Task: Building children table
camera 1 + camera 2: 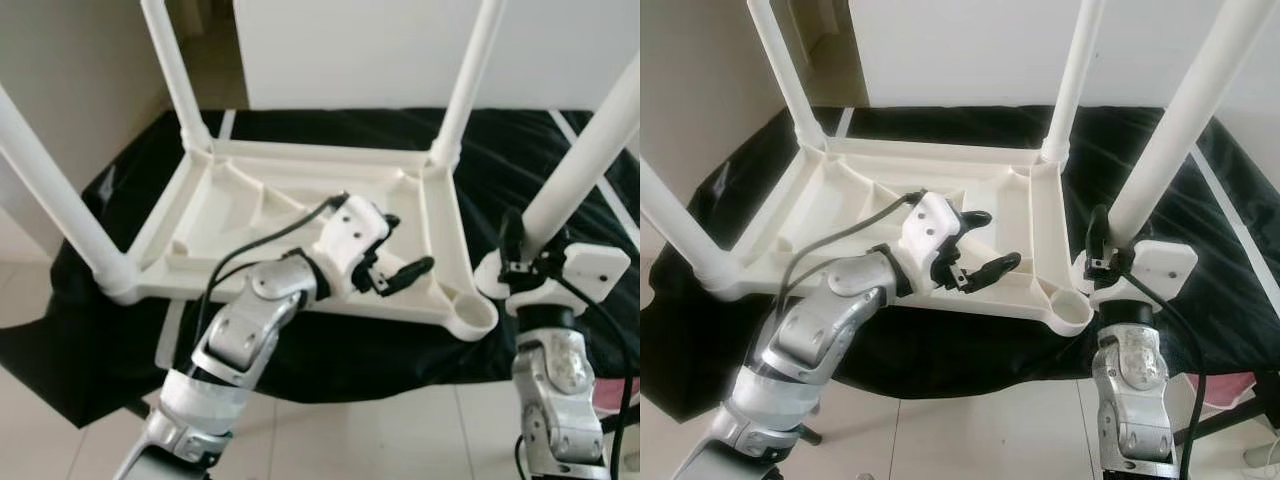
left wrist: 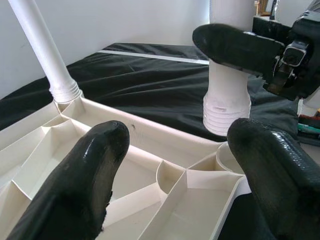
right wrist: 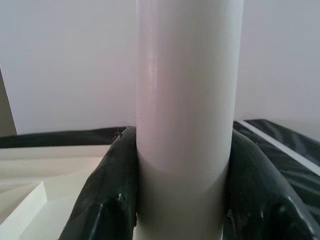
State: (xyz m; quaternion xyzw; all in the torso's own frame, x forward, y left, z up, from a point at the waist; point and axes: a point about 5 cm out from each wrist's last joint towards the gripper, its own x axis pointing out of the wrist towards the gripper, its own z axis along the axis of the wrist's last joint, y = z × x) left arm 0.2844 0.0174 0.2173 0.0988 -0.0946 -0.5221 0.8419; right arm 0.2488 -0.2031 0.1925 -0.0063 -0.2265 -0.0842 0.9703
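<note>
Right wrist view: right gripper (image 3: 182, 195) clamps the fourth white leg (image 1: 585, 165), held just beside the empty corner socket (image 1: 470, 318). Left gripper (image 1: 400, 245) hovers spread open over the inverted white table frame (image 1: 250, 215), which rests on black cloth (image 1: 330, 355), three legs seated.

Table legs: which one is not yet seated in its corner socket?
The leg held by the right end effector, beside the empty socket; the other three stand in corners.
</note>
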